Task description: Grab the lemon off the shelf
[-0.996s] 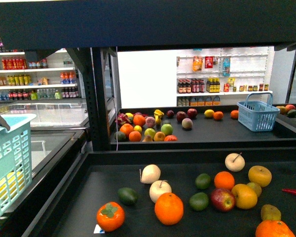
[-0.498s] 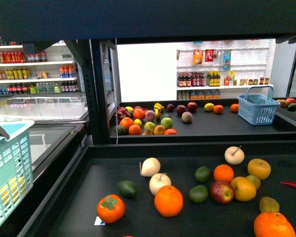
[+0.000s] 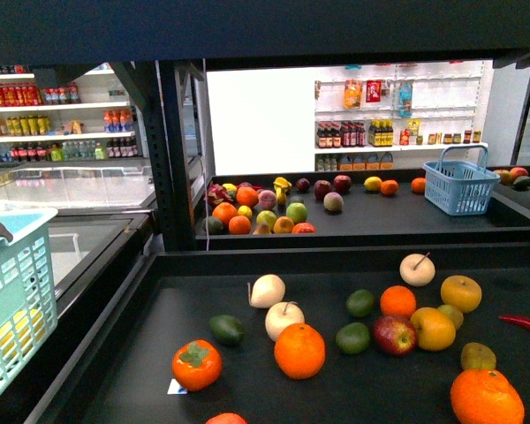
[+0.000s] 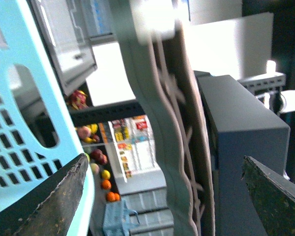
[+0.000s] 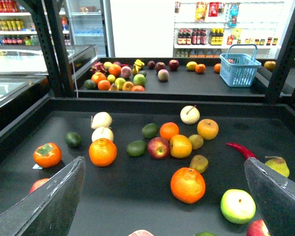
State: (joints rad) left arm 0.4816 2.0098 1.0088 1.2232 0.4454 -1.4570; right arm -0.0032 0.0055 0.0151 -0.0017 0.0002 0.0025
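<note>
Lemon [image 3: 433,329], as best I read it, is the yellow-orange oval on the near tray of the shelf [image 3: 115,371], right of centre, so the right arm is nearer. Right gripper [image 5: 163,160] fingers are spread and empty; the lemon lies ahead of them and lower, long axis hard to read. It touches the red apple [image 3: 395,335] and a small yellowish fruit [image 3: 452,314]; orange [image 3: 397,301] and golden stemmed fruit [image 3: 460,293] just behind. Left gripper [image 4: 164,160] fingers also apart, beside the cyan basket [image 3: 13,300]

A shop — produce shelf [image 3: 274,402], bottle-lined shelves [image 3: 57,128].
</note>
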